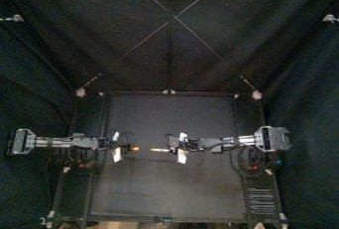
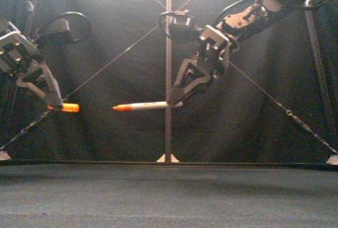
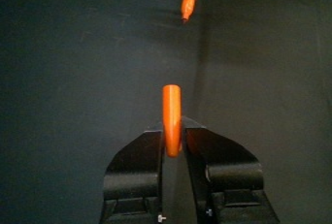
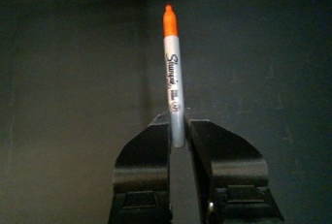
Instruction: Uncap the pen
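The left gripper (image 2: 54, 100) is clamped on an orange cap (image 2: 66, 108). In the left wrist view, one end of the cap (image 3: 170, 121) is pinched between the two jaws and the rest stands out past the fingertips (image 3: 146, 141). The cap is held well above the table (image 2: 169, 188), over the table's left half and about midway between its front and back edges.

The right gripper (image 2: 180, 94) is closed on the barrel of the pen (image 2: 142, 106), near the barrel's rear end. In the right wrist view, the grey barrel with black print (image 4: 172, 68) is seen to run out from between the jaws and end in a bare orange tip.

The pen is held roughly level above the middle of the table, with its tip turned toward the table's left side and the cap. A clear gap is seen between tip and cap, so the two are apart. Nothing is seen to touch the table top.
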`<move>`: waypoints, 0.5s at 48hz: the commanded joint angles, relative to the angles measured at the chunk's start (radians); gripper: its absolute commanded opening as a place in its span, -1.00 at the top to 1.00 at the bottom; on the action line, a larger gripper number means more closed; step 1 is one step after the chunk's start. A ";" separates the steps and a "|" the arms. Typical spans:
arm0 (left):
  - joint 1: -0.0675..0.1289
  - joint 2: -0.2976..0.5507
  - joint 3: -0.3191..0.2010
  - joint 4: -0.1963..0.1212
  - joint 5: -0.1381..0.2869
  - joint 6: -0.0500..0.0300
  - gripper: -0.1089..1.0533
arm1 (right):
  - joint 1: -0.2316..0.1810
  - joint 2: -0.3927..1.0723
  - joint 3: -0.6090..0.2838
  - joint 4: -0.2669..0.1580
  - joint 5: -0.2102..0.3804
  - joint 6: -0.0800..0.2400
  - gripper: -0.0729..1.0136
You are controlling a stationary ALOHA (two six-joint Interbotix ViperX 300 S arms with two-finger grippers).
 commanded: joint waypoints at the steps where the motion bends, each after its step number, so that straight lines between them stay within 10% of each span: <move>1: 0.000 -0.002 -0.011 -0.002 -0.003 0.0015 -0.01 | -0.005 -0.046 -0.005 0.003 -0.018 -0.002 0.08; 24: -0.006 -0.003 -0.011 -0.006 -0.003 0.0015 -0.02 | -0.005 -0.046 -0.008 0.002 -0.020 -0.002 0.08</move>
